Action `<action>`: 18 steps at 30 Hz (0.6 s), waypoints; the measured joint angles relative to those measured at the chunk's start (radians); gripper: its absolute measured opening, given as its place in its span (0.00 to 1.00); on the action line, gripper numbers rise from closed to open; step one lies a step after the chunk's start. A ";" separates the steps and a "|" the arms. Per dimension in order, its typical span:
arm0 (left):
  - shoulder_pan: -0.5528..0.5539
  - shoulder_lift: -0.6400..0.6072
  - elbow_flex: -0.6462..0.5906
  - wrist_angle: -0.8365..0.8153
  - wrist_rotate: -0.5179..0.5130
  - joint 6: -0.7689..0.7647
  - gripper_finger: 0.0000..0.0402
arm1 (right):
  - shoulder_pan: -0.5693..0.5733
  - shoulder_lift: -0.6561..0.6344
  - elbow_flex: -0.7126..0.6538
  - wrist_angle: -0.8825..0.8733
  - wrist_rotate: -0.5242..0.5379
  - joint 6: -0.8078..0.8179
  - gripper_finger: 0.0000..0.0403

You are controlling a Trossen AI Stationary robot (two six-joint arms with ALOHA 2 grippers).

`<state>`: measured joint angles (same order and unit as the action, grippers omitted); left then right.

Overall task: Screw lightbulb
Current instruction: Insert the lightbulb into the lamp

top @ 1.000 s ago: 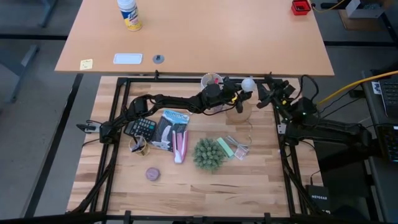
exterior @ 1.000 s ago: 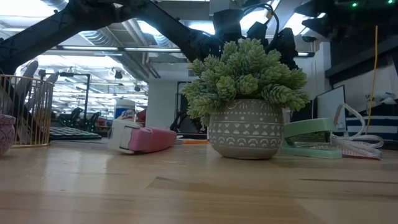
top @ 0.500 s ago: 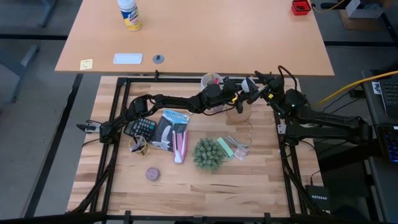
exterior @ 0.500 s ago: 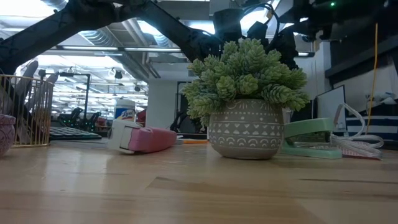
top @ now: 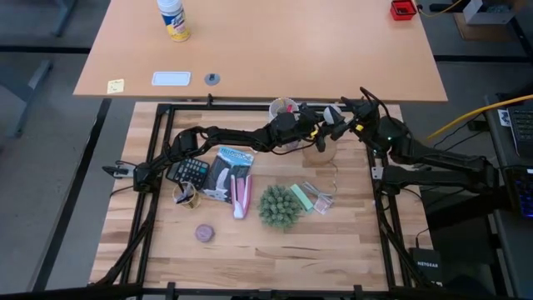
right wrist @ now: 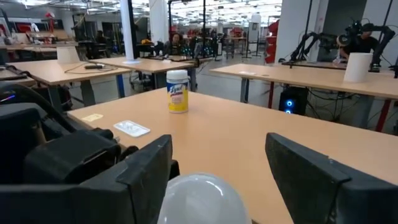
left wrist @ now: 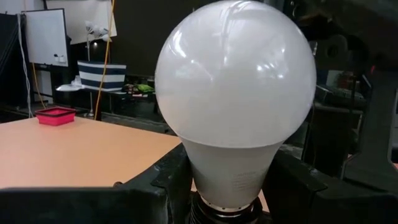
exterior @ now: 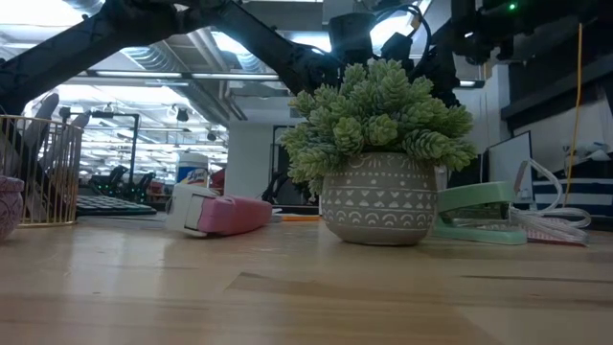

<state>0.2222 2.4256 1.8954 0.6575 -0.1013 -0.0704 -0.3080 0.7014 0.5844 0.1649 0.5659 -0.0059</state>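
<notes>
High view: lightbulb (top: 332,113) up at the far edge of the wooden table (top: 250,242), above the wooden socket base (top: 319,150), pinched low down by the left gripper (top: 321,123). Right gripper (top: 348,113) just beside the bulb on the opposite side, fingers around its globe. Potted plant (top: 278,206), pink stapler (top: 241,198) and calculator (top: 193,172) well clear of the work.

Low view: potted plant (exterior: 383,153) in front, hiding bulb and socket; only dark arm links above the leaves. No help here for judging alignment.

Left wrist view: lightbulb (left wrist: 236,87) filling the frame, upright, neck gripped between the two dark fingers (left wrist: 155,186), silver base barely peeking below. Pinching firm, no visible tilt.

Right wrist view: white dome of the lightbulb (right wrist: 199,198) between the spread fingers (right wrist: 146,171), gap only on the right side, no grip yet as far as can be told. Wipes canister (right wrist: 178,91) on the far table beyond.

Judgement on doing it well: probably a handover or a shared grip. Best to close the right fingers evenly across the widest part, centred on the dome, gently on the glass. Keep the bulb's axis upright before lowering, and release the left pinch only once the right grip is sure.
</notes>
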 joint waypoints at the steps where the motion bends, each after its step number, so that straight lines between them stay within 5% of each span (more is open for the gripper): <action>1: 0.000 0.000 0.000 0.000 0.000 0.000 0.39 | 0.000 -0.002 0.000 0.000 0.000 0.000 0.64; 18: -0.002 0.001 -0.001 0.000 -0.002 0.000 0.39 | 0.000 0.042 0.001 0.022 -0.035 -0.031 0.29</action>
<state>0.2203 2.4264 1.8942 0.6571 -0.1032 -0.0708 -0.3080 0.7437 0.5850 0.1871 0.5310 -0.0368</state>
